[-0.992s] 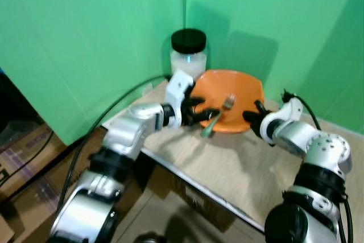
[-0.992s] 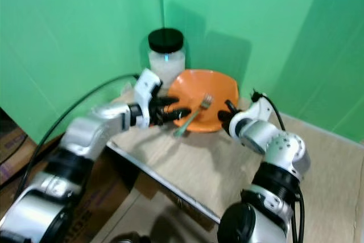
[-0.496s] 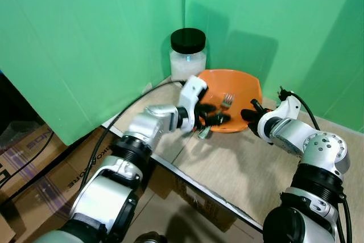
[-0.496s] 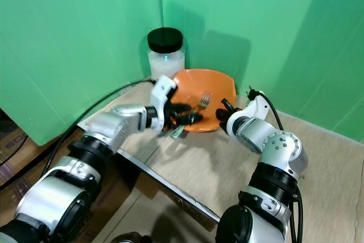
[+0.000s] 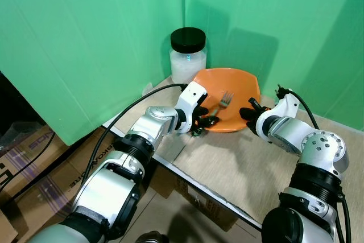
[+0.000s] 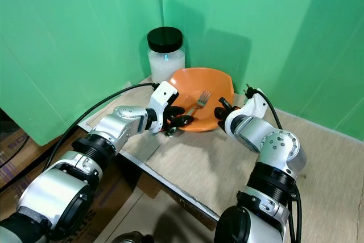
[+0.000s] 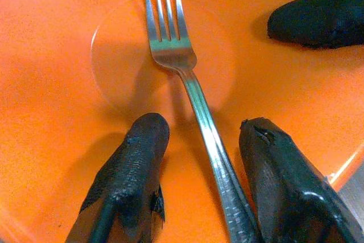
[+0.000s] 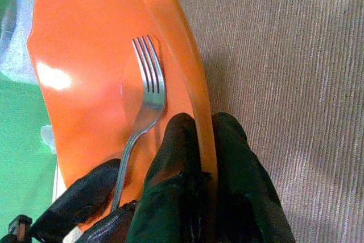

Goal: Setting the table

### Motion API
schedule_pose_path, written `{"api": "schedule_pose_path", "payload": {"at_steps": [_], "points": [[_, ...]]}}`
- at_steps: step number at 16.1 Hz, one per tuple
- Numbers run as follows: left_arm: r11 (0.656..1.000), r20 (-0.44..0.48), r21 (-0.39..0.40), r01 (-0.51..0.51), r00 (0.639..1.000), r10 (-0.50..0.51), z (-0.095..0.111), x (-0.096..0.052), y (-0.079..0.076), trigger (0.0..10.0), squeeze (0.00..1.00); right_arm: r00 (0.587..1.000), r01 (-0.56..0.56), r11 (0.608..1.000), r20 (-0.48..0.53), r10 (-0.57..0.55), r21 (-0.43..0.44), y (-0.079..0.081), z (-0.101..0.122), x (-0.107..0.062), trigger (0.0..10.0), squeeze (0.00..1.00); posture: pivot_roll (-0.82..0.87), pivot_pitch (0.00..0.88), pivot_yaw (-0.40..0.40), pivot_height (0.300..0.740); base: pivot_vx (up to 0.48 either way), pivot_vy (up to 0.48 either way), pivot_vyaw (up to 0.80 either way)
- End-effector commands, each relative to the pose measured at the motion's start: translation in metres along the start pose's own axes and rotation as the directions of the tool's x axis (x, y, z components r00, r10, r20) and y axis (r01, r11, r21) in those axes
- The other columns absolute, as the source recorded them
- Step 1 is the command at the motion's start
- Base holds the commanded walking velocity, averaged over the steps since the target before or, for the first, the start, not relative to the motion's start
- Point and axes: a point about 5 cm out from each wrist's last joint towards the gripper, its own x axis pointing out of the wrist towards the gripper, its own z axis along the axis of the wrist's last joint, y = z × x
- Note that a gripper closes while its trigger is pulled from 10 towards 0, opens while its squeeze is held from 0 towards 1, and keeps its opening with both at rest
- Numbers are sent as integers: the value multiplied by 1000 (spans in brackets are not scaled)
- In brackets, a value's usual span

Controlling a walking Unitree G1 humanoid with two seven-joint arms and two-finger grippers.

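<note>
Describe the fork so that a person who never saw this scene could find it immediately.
Look at the wooden table in the corner of the green walls, where a shallow orange plastic plate sits before a white jar with a black lid. The slim silver metal fork lies inside that plate, tines toward the wall, its handle between the left end effector's open fingers. It is the only cutlery.
</note>
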Motion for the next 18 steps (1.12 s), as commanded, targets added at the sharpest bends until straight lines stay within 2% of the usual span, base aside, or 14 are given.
{"api": "schedule_pose_path", "payload": {"at_steps": [1, 10, 15, 18], "points": [[1000, -35, -6, -26, 999, 25, -7, -2, 4, 0, 0, 998, -41, 999, 47, 41, -8, 7, 7, -6, 0, 0, -16, 0, 83, 740, 0, 0, 0], [999, -13, -4, -43, 999, 43, -4, -2, 8, 0, 0, 998, -39, 999, 53, 40, -8, 8, 8, -6, 0, 0, -14, 0, 85, 740, 0, 0, 0], [1000, 29, -15, -18, 999, 19, 3, -1, 6, 0, 0, 997, -31, 999, 64, 32, -4, 6, 11, -7, 0, 0, -17, 0, 85, 740, 0, 0, 0], [999, 94, 41, -2, 996, -2, 15, -7, 7, 0, 0, 996, 0, 1000, 93, 1, -13, 0, 16, -10, 0, 0, -28, 0, 91, 740, 0, 0, 0]]}}
